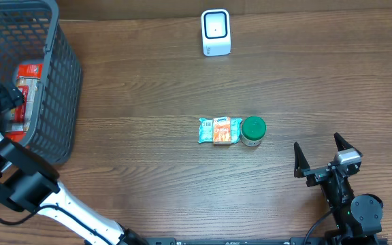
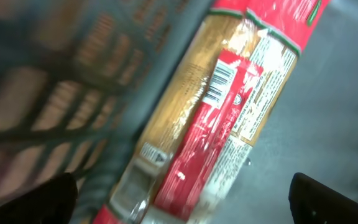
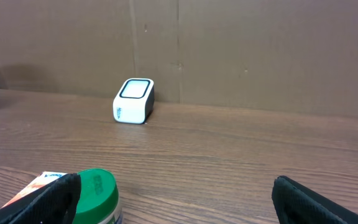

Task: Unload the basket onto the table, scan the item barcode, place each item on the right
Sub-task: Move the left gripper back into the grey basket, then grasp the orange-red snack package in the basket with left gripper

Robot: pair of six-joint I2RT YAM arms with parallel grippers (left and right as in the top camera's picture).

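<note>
Pincers: left pincer (image 2: 185, 205) wide over red-and-tan plastic packet (image 2: 197, 143), barcode (image 2: 219, 84) upward, inside grey mesh basket (image 1: 54, 47) at left edge of desk (image 1: 148, 82), likely poised for pickup | right pincer (image 1: 318, 145) wide, idle, near edge | white boxy scanner (image 1: 216, 32) stands at far edge.

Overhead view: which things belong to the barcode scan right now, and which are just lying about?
In the job: white box-shaped scanner; red-and-tan plastic packet with a barcode, in the grey mesh basket, by the open left hand.
Lying about, likely: blue-and-orange snack packet; green-lidded jar beside it; open right hand, holding nothing.
</note>
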